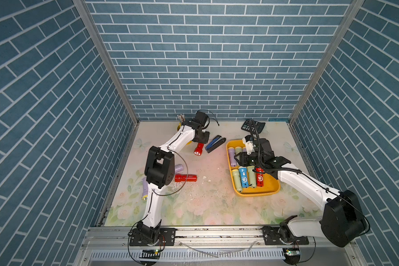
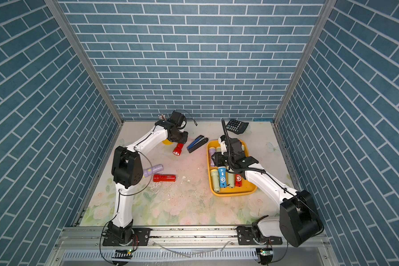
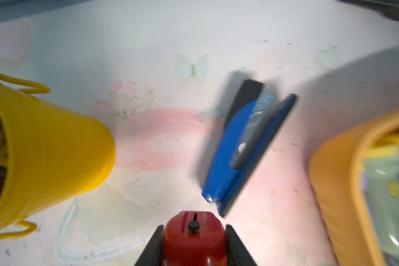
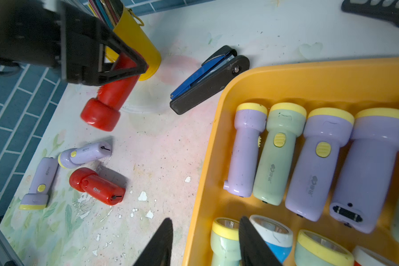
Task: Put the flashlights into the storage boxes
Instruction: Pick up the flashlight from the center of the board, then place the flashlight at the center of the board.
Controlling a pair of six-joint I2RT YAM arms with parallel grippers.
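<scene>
At least eight flashlights (image 4: 279,154) lie in the storage box (image 1: 271,185). The left end effector (image 3: 194,226) pinches a red flashlight (image 1: 198,149) beside the stapler (image 1: 214,143). Left to stow: three loose flashlights (image 1: 186,177) on the counter (image 1: 217,202). The right end effector (image 4: 205,218) is partly spread and empty, at the box rim.

Stapler (image 1: 215,143) between pen cup (image 3: 44,149) and tray (image 1: 271,184), calculator (image 2: 236,126) behind the tray, perhaps eight flashlights (image 1: 243,177) in it.
</scene>
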